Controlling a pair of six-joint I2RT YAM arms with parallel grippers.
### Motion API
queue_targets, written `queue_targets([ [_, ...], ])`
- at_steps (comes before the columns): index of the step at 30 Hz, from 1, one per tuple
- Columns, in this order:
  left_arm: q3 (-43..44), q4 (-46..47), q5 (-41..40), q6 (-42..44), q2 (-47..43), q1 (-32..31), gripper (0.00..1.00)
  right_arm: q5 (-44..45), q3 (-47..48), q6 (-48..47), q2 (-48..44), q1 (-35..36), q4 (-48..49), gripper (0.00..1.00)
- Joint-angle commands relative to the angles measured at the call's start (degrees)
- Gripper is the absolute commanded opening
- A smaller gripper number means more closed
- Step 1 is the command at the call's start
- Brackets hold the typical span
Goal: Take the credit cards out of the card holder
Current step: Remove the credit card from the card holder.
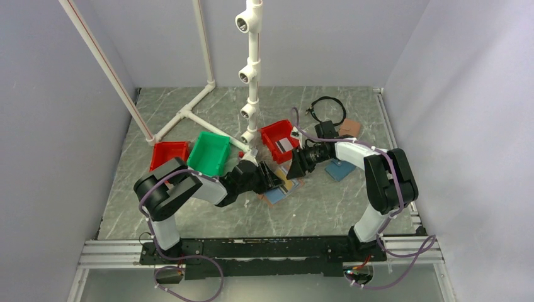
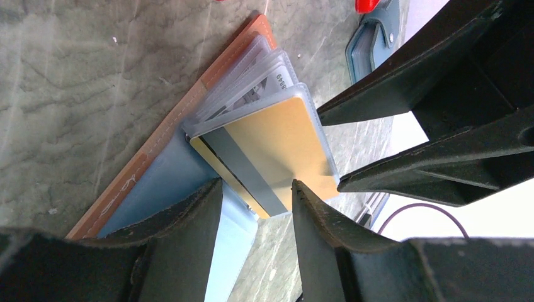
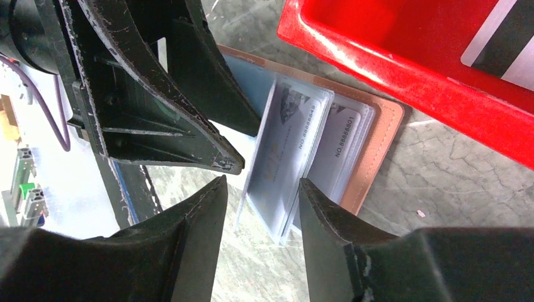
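The card holder (image 1: 281, 190) lies open on the table, showing a pinkish-tan edge (image 2: 170, 132) and blue lining. Its clear sleeves fan upward. One sleeve carries a gold card (image 2: 283, 141) with a grey stripe. Other sleeves hold grey-white cards (image 3: 283, 151) with printed numbers. My left gripper (image 2: 255, 195) is open, with its fingertips on either side of the gold card's near corner and one finger over the blue lining. From the opposite side, my right gripper (image 3: 261, 185) is open around the sleeve edges, with gaps on both sides. Both grippers (image 1: 283, 175) meet over the holder.
A red bin (image 1: 267, 133) just behind the holder holds a dark-and-white card (image 3: 504, 44). A teal-blue wallet (image 1: 340, 168) and a brown wallet (image 1: 349, 128) lie to the right. A green bin (image 1: 210, 153), another red bin (image 1: 168, 154), white pipes (image 1: 252, 75) and a black cable (image 1: 327, 110) surround the spot.
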Motion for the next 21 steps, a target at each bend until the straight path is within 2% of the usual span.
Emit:
queue_targets([
  [1, -1.53, -3.06, -0.71, 2.21, -0.14, 0.33, 0.51, 0.19, 2.24, -1.46, -1.03, 0.54, -1.65, 0.50],
  [21, -2.35, -0.78, 0.52, 2.71, 0.46, 0.54, 0.51, 4.27, 3.13, -3.42, -0.98, 0.53, -3.09, 0.52],
])
